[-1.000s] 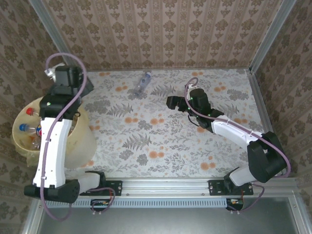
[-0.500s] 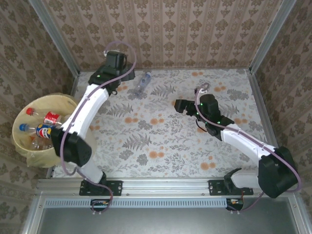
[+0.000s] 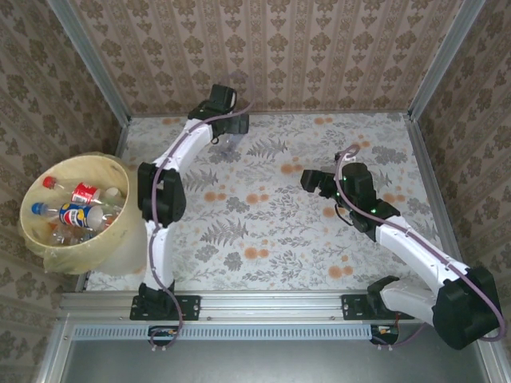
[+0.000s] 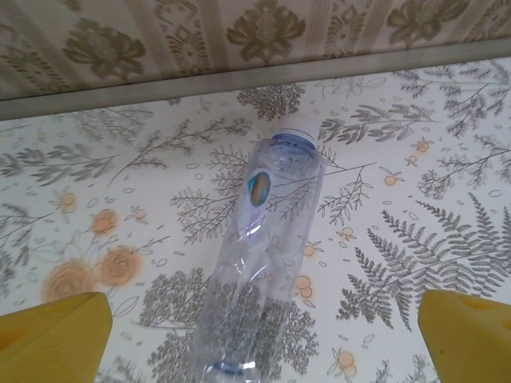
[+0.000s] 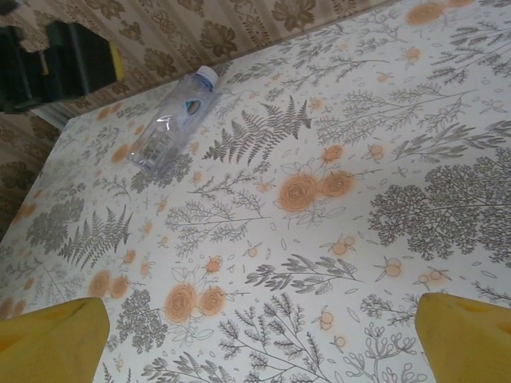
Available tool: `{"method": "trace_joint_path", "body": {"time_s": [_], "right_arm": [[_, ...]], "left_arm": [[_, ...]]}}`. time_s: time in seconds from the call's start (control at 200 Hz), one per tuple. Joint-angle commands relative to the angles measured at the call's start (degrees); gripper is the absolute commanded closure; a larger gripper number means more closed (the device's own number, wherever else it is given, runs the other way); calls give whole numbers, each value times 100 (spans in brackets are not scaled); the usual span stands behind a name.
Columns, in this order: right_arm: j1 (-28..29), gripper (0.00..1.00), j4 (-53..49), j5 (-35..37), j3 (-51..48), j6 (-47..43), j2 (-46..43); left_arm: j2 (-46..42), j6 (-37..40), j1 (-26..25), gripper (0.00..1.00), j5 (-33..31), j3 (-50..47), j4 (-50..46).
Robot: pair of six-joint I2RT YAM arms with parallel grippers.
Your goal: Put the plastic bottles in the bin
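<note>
A clear bottle (image 4: 267, 239) lies on the surface (image 4: 415, 199) by the back wall (image 4: 160, 40), beneath the spread left gripper (image 4: 259, 339) — the right gripper (image 5: 259, 343), also released, hangs apart — more bottles (image 3: 80, 209) lie in the bin (image 3: 120, 247).

No legible text or numbers.

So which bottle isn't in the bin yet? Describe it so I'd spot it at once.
At the far edge of the flower-patterned table, near the back wall, a single clear bottle lies on its side below the open left gripper, pale cap toward the wall. Unlike the red- and blue-labelled bottles in the yellow bin, it carries only a small oval sticker.
</note>
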Motion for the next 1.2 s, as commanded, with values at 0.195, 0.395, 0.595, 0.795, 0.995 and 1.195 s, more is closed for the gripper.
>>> {"method": "trace_joint_path", "body": {"time_s": [0.195, 0.395, 0.595, 0.795, 0.995, 1.195], "right_arm": [[-128, 0, -422, 259, 18, -320, -286], [-160, 0, -379, 312, 11, -338, -269], [-170, 0, -358, 332, -6, -351, -307], [-165, 0, -356, 349, -8, -344, -391], [-171, 0, -343, 359, -46, -254, -514], [-166, 0, -179, 188, -144, -221, -644]], "left_arm": [[1022, 250, 311, 1, 739, 915, -925], [1666, 286, 380, 7, 1225, 1635, -1139], [2060, -131, 480, 21, 1172, 1946, -1272], [1528, -161, 491, 32, 901, 1136, -801], [944, 39, 483, 36, 685, 439, -402], [356, 99, 467, 40, 619, -223, -281]]}}
